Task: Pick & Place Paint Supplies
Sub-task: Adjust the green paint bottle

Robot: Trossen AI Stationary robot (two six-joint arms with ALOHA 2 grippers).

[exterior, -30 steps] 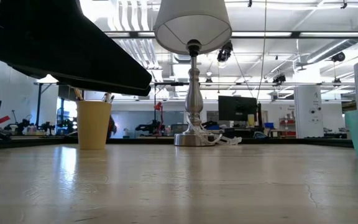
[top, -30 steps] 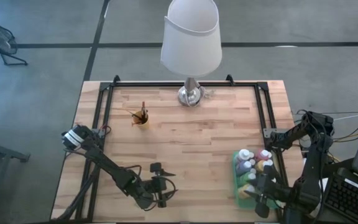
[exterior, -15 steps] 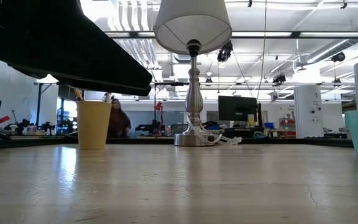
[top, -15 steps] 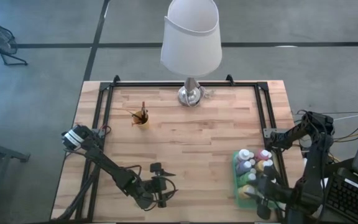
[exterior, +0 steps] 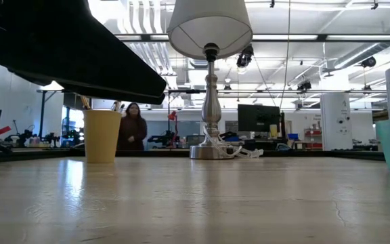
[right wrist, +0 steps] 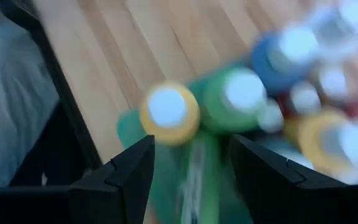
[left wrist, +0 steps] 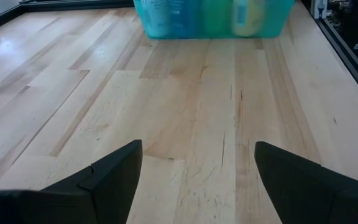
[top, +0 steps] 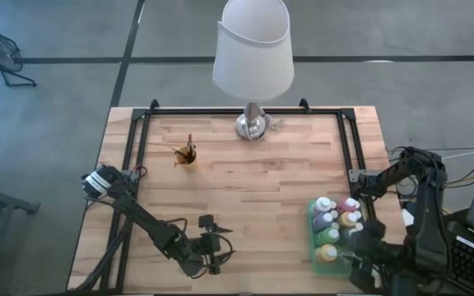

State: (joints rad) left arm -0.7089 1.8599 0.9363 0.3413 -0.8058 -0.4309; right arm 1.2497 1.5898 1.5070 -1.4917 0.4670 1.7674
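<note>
Green tray (top: 317,247) sitting at the table's near right corner, packed with white-capped paint bottles (top: 332,220), and that is where the action is. Right gripper (top: 360,261) is rising at the tray's near end, above the bottles, and in its wrist view the two dark fingers are standing apart with nothing between them, framing a yellow bottle (right wrist: 168,112) and a green bottle (right wrist: 238,93) side by side below. Nothing is being held.

Over on the near left, the left gripper (top: 212,256) is waiting low over bare wooden table (top: 253,177), fingers spread wide and empty, looking across at the tray. Far off, a yellow cup (top: 187,155) with paintbrushes (top: 190,145) is standing near the lamp (top: 252,57).

Judging the step: the right arm is rising and drawing back from the tray. To take the yellow bottle well, it should centre one cap squarely between the fingers before descending, since the green neighbour is sitting just beside it and a finger coming down off-line could knock it. Dropping straight, closing around the body below the cap, then lifting vertically should keep the rest of the cluster undisturbed.
</note>
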